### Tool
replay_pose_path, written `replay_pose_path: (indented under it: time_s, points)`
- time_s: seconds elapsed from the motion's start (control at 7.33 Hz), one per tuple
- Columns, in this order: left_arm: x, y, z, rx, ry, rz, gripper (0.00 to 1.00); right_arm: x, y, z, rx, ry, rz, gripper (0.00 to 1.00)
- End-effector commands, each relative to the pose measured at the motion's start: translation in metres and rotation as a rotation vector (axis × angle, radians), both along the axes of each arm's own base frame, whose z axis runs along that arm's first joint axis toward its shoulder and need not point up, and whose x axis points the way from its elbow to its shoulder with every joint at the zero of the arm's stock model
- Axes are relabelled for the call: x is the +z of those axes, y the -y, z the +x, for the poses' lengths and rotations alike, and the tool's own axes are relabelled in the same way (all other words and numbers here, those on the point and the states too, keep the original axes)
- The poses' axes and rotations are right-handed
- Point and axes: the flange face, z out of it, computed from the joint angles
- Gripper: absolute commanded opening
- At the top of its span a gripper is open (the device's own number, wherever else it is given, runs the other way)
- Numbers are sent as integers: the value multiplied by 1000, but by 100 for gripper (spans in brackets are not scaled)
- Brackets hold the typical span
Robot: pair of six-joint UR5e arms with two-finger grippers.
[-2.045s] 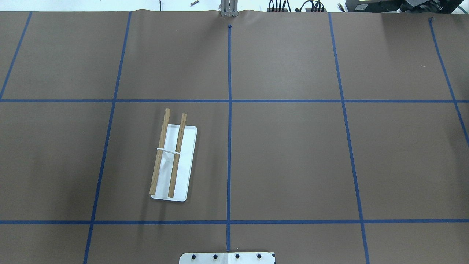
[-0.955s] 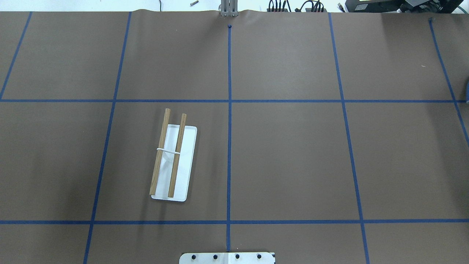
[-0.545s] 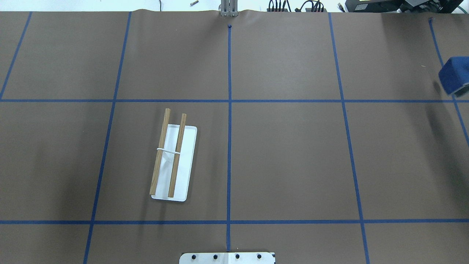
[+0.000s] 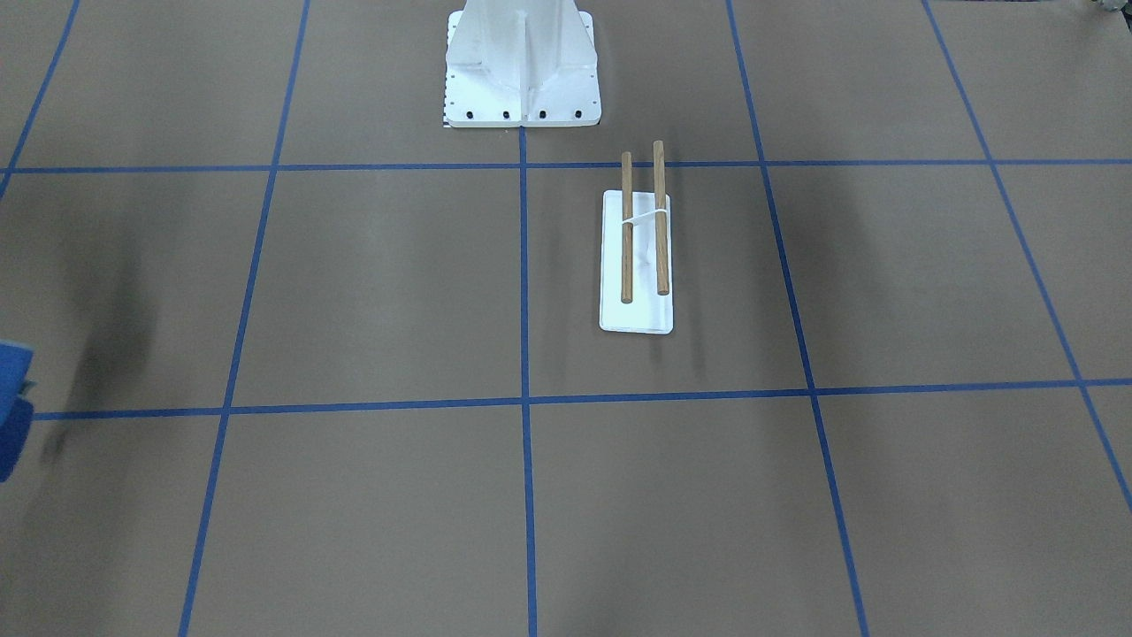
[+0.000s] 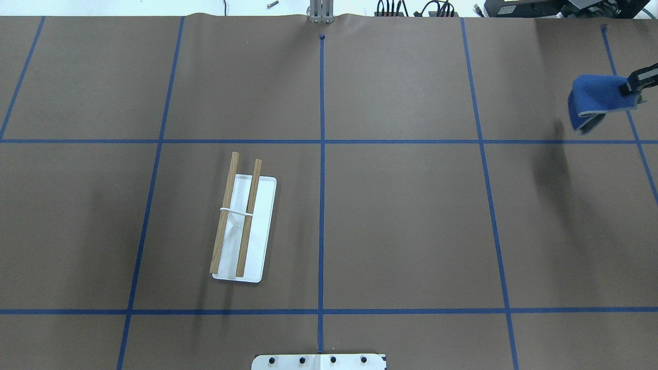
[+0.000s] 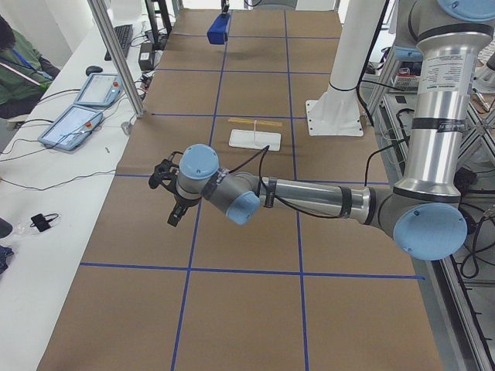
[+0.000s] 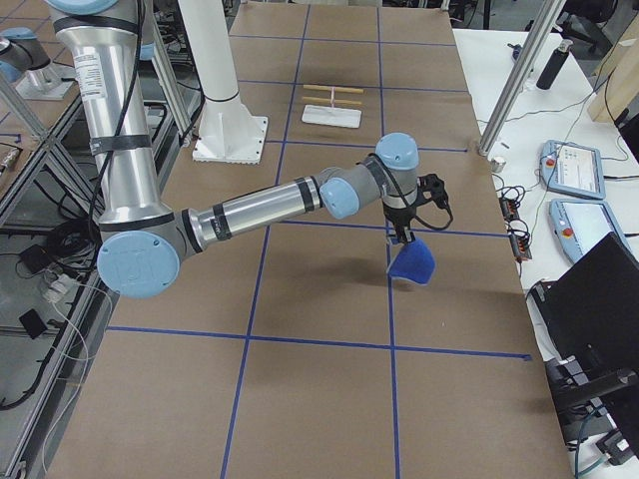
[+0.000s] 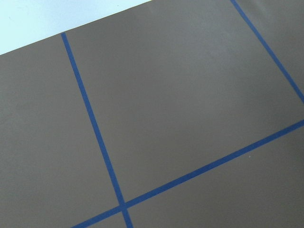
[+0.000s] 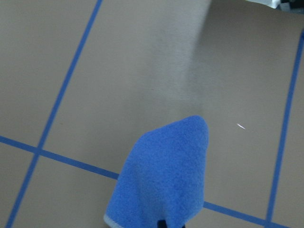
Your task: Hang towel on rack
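Note:
The towel (image 5: 595, 99), bright blue with a pale trim, hangs folded from my right gripper (image 5: 631, 87) at the far right of the overhead view, above the table. In the right wrist view the towel (image 9: 166, 178) droops below the shut fingertips (image 9: 163, 224). It also shows in the exterior right view (image 7: 411, 265) and at the front view's left edge (image 4: 12, 398). The rack (image 5: 240, 218), two brown dowels over a white base plate (image 5: 259, 241), stands left of centre, far from the towel. My left gripper (image 6: 173, 198) hovers over bare table; it is open and empty.
The white bolted pedestal (image 4: 522, 66) stands at the robot's side of the table, close to the rack (image 4: 643, 232). Blue tape lines grid the brown table (image 5: 411, 216). Tablets and cables lie beyond the far edge (image 6: 73, 124).
The towel, held by my right gripper, has come in from the right edge of the overhead view and moved leftward and farther from the robot. The rack has not moved.

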Motion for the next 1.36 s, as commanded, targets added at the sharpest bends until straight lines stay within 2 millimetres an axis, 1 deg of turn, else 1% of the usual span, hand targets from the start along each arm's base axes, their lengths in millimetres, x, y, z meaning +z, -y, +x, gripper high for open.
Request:
replay_pose_path:
  time_s: [0.0, 0.14, 0.27, 0.41, 0.55, 0.68, 0.82, 0.95, 1.09, 1.23]
  points:
    - [-74, 28, 76, -50, -170, -103, 98, -65, -23, -52, 36, 86, -38, 0]
    - [-104, 37, 107, -71, -240, -181, 98, -89, -28, -69, 47, 120, -52, 0]
    - [-138, 46, 139, -102, -316, -299, 98, -118, -30, -88, 58, 160, -63, 0]
    - [-175, 51, 175, -109, -379, -395, 97, -143, -34, -109, 70, 194, -83, 0]
    - [-212, 47, 221, -86, -419, -453, 97, -170, -45, -139, 102, 214, -95, 0]
    - [-241, 44, 257, -139, -461, -520, 97, -193, -54, -168, 123, 239, -111, 0]
    - [-258, 33, 297, -158, -483, -571, 97, -215, -60, -189, 145, 267, -125, 0]
    - [-277, 27, 324, -199, -516, -608, 97, -232, -68, -214, 167, 283, -128, 0]
    - [-299, 16, 348, -202, -557, -638, 97, -253, -78, -238, 182, 306, -124, 0]
    - [-320, 2, 378, -216, -594, -659, 97, -275, -88, -257, 196, 335, -122, 0]
